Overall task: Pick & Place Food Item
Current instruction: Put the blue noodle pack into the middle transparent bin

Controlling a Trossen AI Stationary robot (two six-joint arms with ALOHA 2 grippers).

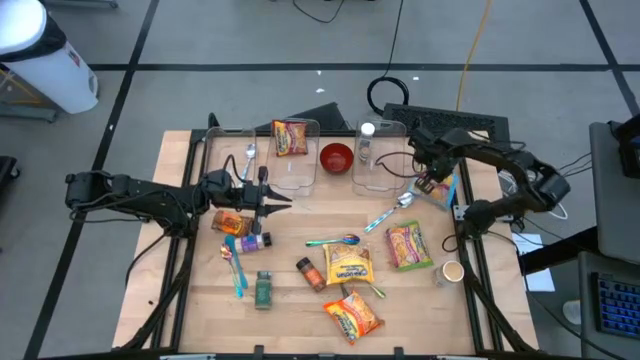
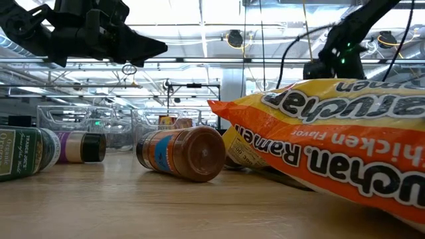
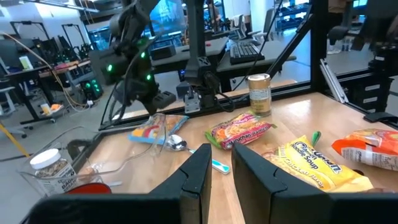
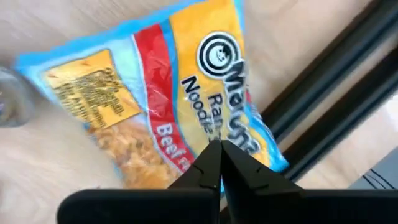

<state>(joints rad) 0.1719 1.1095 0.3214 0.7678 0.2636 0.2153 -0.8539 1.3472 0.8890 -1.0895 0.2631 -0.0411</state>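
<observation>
We see a blue-edged beef ramen packet (image 4: 168,93) lying flat on the wooden table (image 1: 290,300), at the right of the high view (image 1: 441,190), close to the table's right rail. Our right gripper (image 4: 219,163) hangs directly over it, its two dark fingers pressed together into a single point with nothing between them; in the right wrist view that point sits above the packet's lower edge. From above, the right gripper (image 1: 428,182) shows just left of the packet and right of a clear bin (image 1: 380,155) holding a white-lidded jar (image 1: 366,143).

Just beside the packet, toward the centre, lies a metal spoon (image 1: 404,200) with a light blue handle. Below it in the high view rests a pink and green noodle packet (image 1: 407,245), and further lower right stands a small tin can (image 1: 452,271).

Our left gripper (image 1: 268,199) is at the centre left of the high view, raised off the table, its fingers a narrow gap apart and holding nothing, as the left wrist view (image 3: 221,163) shows. Near it lie an orange bottle (image 1: 230,222) and a purple jar (image 1: 248,242).

At the lower centre rest a yellow chicken soup packet (image 1: 347,265), an orange chicken ramen packet (image 1: 353,315), a brown spice bottle (image 1: 310,273) and a green spice jar (image 1: 263,289). At the upper centre a red bowl (image 1: 336,156) stands between the middle and right of the three clear bins, and the middle bin (image 1: 270,160) contains another noodle packet (image 1: 290,137).
</observation>
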